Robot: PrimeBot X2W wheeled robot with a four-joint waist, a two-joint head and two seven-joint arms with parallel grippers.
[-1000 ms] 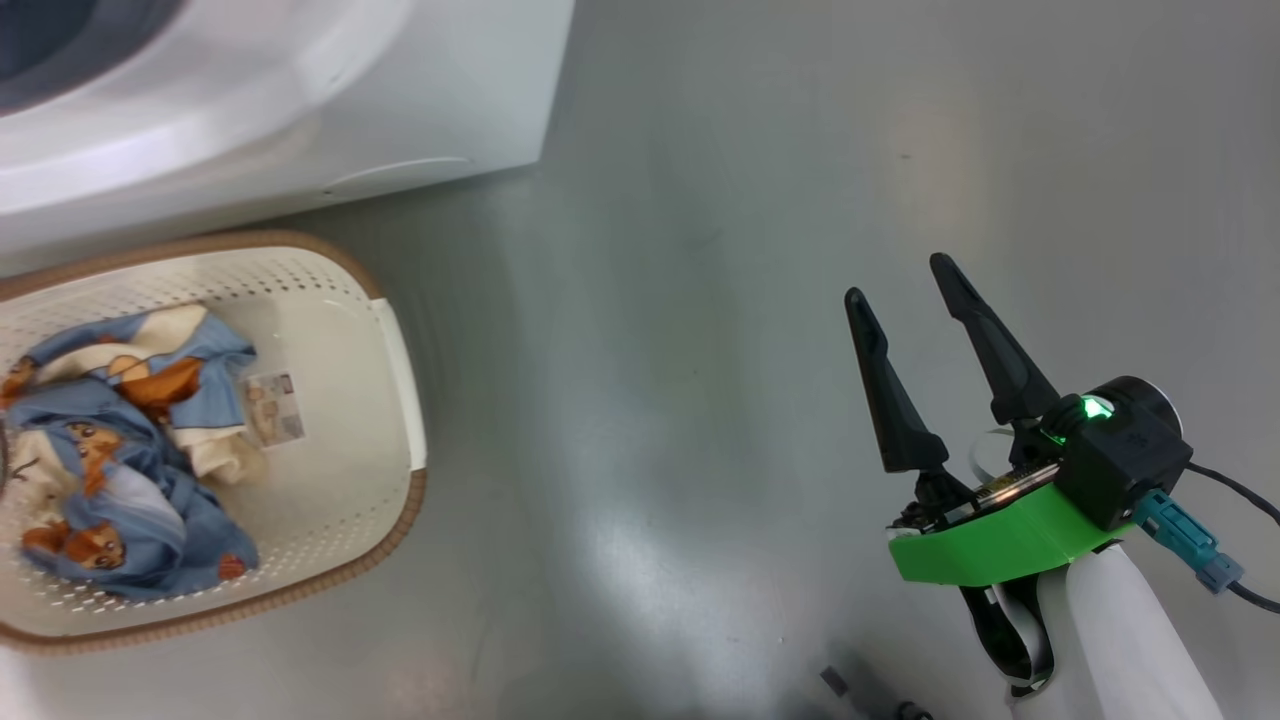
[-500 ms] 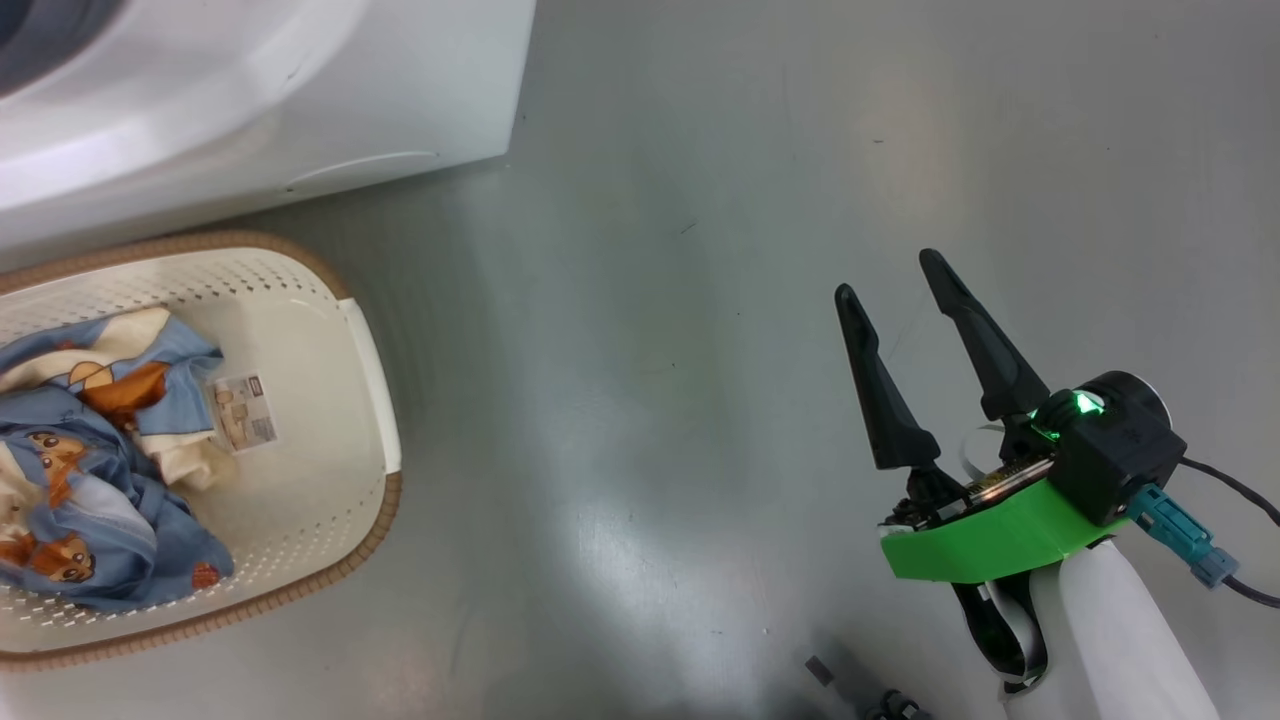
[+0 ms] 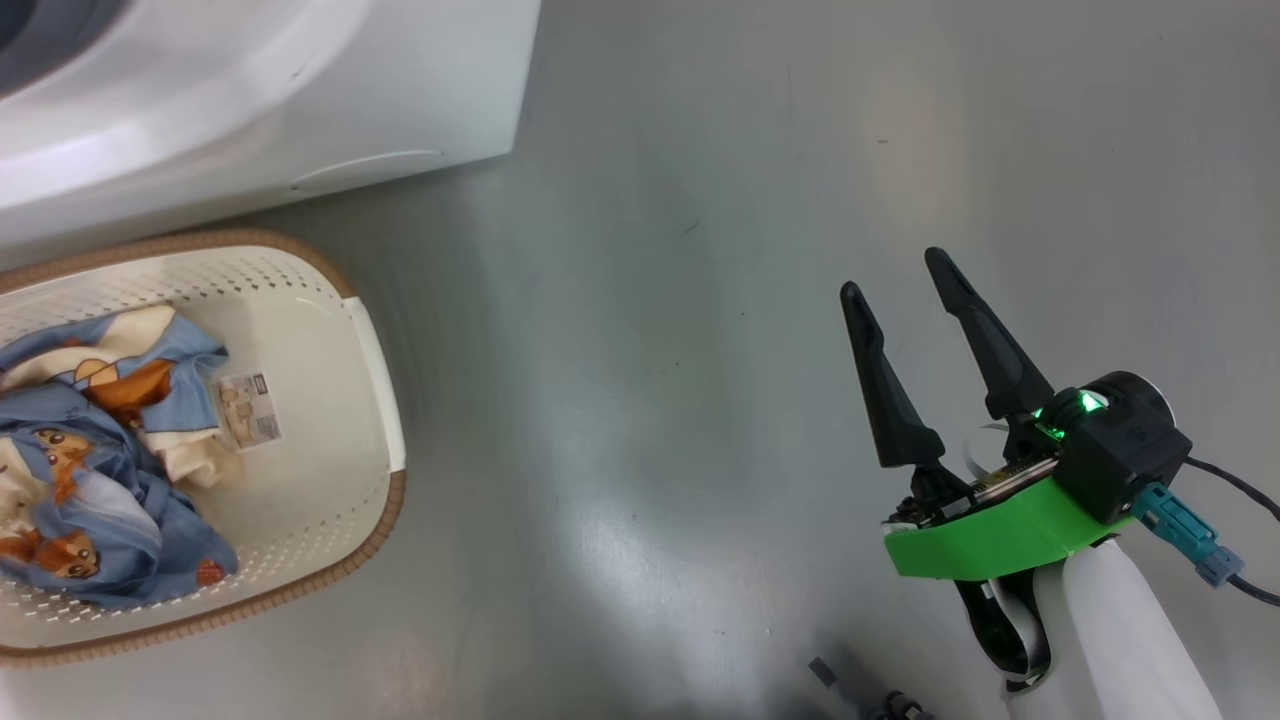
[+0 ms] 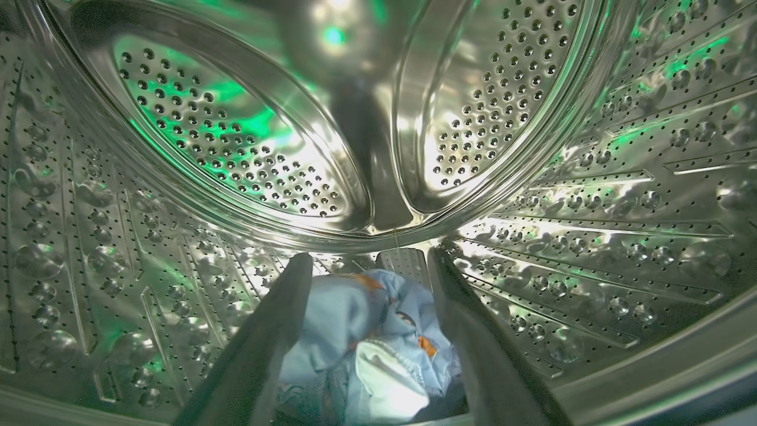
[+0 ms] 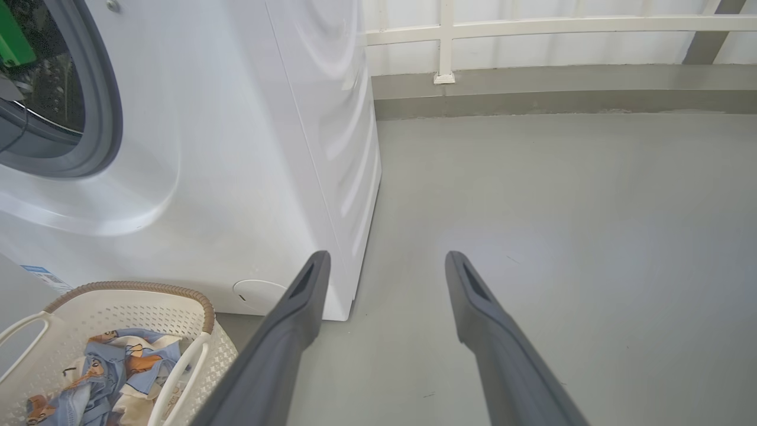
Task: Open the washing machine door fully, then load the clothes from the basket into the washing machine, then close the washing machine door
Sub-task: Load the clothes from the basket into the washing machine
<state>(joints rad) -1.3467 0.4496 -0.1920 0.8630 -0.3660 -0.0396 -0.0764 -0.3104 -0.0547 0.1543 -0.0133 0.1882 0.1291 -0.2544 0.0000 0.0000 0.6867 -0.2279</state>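
My left gripper [image 4: 369, 260] is open inside the washing machine's steel drum [image 4: 236, 148]. A light-blue and cream piece of the clothes [image 4: 378, 331] lies loose on the drum floor between and below its fingers. The white washing machine [image 3: 300, 100] fills the upper left of the head view. Before it stands the basket [image 3: 385, 380], with more clothes [image 3: 90, 470] in it. My right gripper [image 3: 895, 275] hangs open and empty over the floor to the right. In the right wrist view, that gripper [image 5: 387, 257] points past the machine's corner [image 5: 349, 177]. The washing machine door is out of view.
The grey gasket [image 5: 100, 118] rings the machine's opening, and a green part of my left arm [image 5: 12, 35] shows inside it. A round flap [image 5: 260, 294] sits low on the machine's front. A curb and a white railing [image 5: 532, 23] close off the grey floor [image 5: 562, 207].
The head camera has turned a little, so the basket and the machine sit further left in the picture. The right gripper has stayed open in the same place.
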